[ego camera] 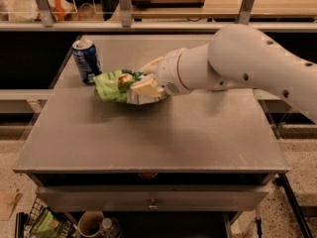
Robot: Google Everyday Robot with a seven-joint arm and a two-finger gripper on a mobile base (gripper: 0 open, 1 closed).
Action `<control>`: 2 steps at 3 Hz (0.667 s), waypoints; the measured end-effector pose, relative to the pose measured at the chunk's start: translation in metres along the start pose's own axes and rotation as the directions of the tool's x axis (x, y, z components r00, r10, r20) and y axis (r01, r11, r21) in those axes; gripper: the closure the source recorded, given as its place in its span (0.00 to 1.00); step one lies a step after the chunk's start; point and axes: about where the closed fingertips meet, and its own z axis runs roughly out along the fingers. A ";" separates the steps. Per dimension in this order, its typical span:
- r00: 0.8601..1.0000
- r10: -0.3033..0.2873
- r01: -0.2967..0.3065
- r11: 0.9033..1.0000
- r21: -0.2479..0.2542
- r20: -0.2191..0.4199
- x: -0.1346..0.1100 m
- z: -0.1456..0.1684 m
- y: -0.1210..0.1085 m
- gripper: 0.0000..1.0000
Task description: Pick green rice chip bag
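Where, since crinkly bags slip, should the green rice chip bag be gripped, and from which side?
Grip the end of the green rice chip bag farthest from the blue soda can, approaching from that side. The bag is long and lies lengthwise across the table, and the can stands close by its other end, crowding it. The gripper is at the free end.

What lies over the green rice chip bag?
The tool grips the green rice chip bag at its right end; one tan finger lies across it. That end is covered and cannot be seen.
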 end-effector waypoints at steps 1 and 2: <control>0.994 -0.002 -0.007 0.997 0.080 0.106 -0.038 -0.025 -0.021 1.00; 0.984 0.014 -0.030 0.995 0.091 0.177 -0.060 -0.045 -0.045 1.00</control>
